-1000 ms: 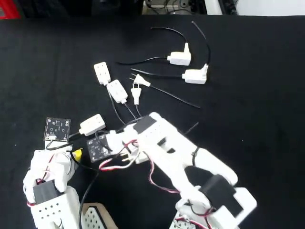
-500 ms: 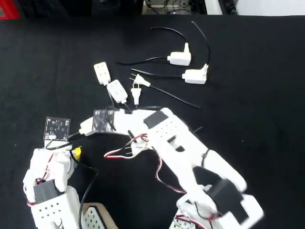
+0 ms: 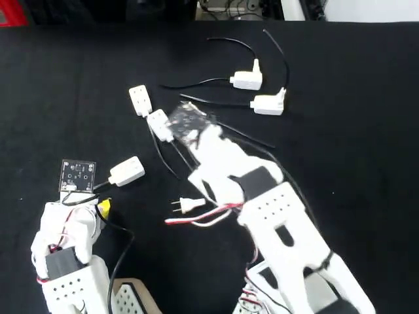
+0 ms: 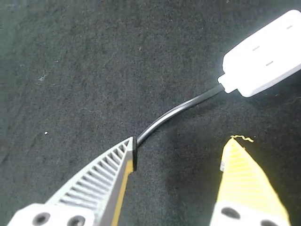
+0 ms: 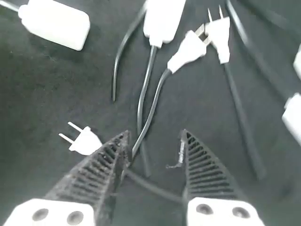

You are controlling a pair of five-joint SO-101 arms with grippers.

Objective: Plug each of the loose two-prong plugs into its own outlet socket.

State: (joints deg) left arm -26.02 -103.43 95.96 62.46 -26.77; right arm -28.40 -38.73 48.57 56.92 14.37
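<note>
Likely pick-up step: right gripper (image 5: pixel 154 136), fingers spread and empty, near white plug (image 5: pixel 188 49); left gripper (image 4: pixel 182 141) spread by outlet socket (image 4: pixel 263 56); next wants a descent and pinch on plug body

Desk (image 3: pixel 366 131) covered in matte black cloth, running to every side of the high view but the far one. Cloth shows pale lint specks (image 4: pixel 45 133) up close. Light even, no hard shadows. Past the far edge: a red object (image 3: pixel 12 12) at one corner, a dark tangle of cables (image 3: pixel 229 8) mid-edge, a white surface (image 3: pixel 373 9) at the other corner.
</note>
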